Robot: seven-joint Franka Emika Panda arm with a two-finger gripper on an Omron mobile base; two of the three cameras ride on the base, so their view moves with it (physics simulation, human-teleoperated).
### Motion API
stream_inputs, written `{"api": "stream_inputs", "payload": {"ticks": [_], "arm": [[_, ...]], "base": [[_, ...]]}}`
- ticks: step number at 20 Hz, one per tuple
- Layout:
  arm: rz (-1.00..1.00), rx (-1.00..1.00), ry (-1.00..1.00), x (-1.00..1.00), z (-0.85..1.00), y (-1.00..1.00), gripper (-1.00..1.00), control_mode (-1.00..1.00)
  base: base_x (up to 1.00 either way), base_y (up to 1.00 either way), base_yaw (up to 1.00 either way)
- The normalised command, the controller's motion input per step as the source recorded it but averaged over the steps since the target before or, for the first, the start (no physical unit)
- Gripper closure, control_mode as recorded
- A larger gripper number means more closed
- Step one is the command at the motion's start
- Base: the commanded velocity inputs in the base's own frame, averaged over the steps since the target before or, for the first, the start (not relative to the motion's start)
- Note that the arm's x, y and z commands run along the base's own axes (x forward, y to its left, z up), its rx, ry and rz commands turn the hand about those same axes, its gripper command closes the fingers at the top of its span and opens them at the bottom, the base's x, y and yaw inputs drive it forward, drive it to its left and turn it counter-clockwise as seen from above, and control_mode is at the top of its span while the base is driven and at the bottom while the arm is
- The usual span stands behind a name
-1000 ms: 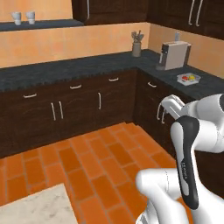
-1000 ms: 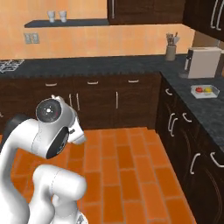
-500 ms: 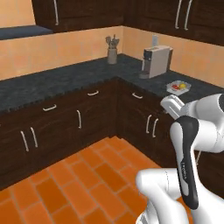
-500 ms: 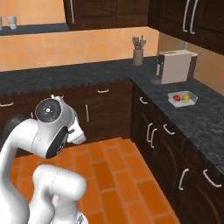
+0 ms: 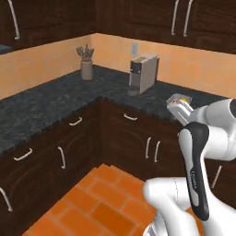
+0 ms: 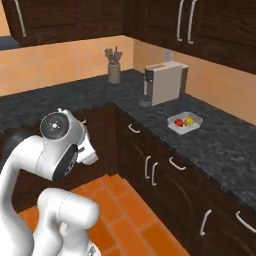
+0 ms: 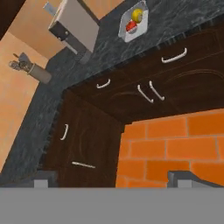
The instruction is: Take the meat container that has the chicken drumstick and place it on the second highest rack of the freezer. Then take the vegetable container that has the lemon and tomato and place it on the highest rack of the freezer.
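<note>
In the hand view, going left to right, a utensil holder (image 7: 38, 73), then a coffee machine (image 7: 75, 27), then the vegetable container (image 7: 132, 22) line the dark tabletop (image 7: 183, 22). The end effector (image 7: 113, 181) hangs open and empty over the orange floor (image 7: 175, 144), well apart from the tray, which lies ahead and slightly right of it, lemon (image 7: 138, 14) beyond tomato (image 7: 130, 26). The meat container isn't visible.

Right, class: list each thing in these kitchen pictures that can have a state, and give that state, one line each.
gripper: open, holding nothing
vegetable container: on the counter, lemon and tomato inside
cabinet doors: shut
coffee machine: upright on the counter
utensil holder: upright, utensils inside
</note>
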Motion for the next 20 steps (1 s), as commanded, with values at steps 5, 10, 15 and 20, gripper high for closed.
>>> {"api": "stream_inputs", "payload": {"ticks": [5,10,15,20], "arm": [[0.00,0.00,0.00,0.00,0.00,0.00,-1.00,1.00],[0.00,0.00,0.00,0.00,0.00,0.00,-1.00,1.00],[0.00,0.00,0.00,0.00,0.00,0.00,-1.00,1.00],[0.00,0.00,0.00,0.00,0.00,0.00,-1.00,1.00]], "base": [[1.00,0.24,-0.50],[1.00,0.03,-0.51],[1.00,0.08,-0.53],[0.48,0.57,-0.55]]}}
